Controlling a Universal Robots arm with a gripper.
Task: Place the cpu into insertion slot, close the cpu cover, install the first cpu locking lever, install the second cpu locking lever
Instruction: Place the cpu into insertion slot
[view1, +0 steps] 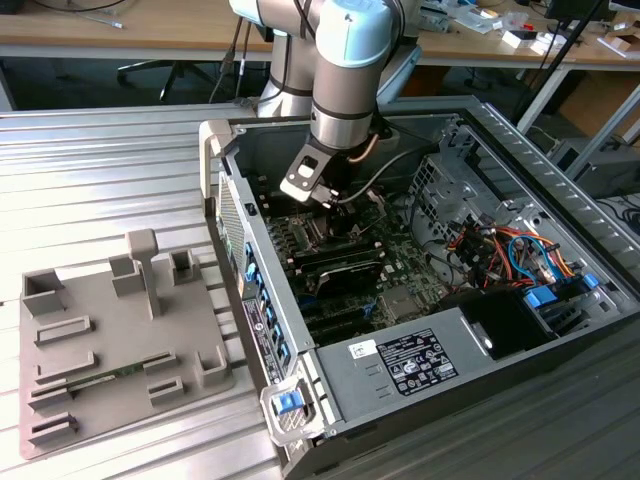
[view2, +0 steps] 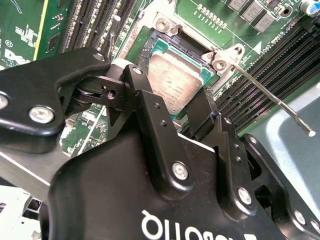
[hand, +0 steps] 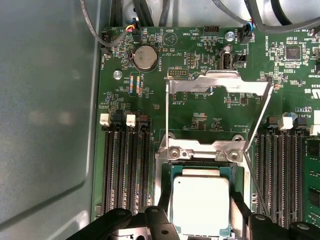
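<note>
The cpu (hand: 200, 202), a silvery square with a green rim, lies flat in the insertion slot (hand: 240, 172) on the green motherboard. My gripper (hand: 200, 207) is over it, with black fingers (hand: 239, 206) pressed against two opposite edges of the chip. The second wrist view gives the same grip: cpu (view2: 172, 77), gripper (view2: 172, 97). The cpu cover (hand: 218, 83), a thin shiny frame, stands raised on its hinge beyond the slot. A thin wire locking lever (view2: 272, 97) sticks up and away from the socket corner. In the exterior view the gripper (view1: 335, 203) is low inside the open computer case.
Long black memory slots (hand: 125, 165) flank the socket on both sides. The case's metal walls (view1: 235, 205) surround the board, and bundled coloured cables (view1: 505, 250) lie on the exterior view's right. A grey fixture tray (view1: 110, 340) sits outside the case on the exterior view's left.
</note>
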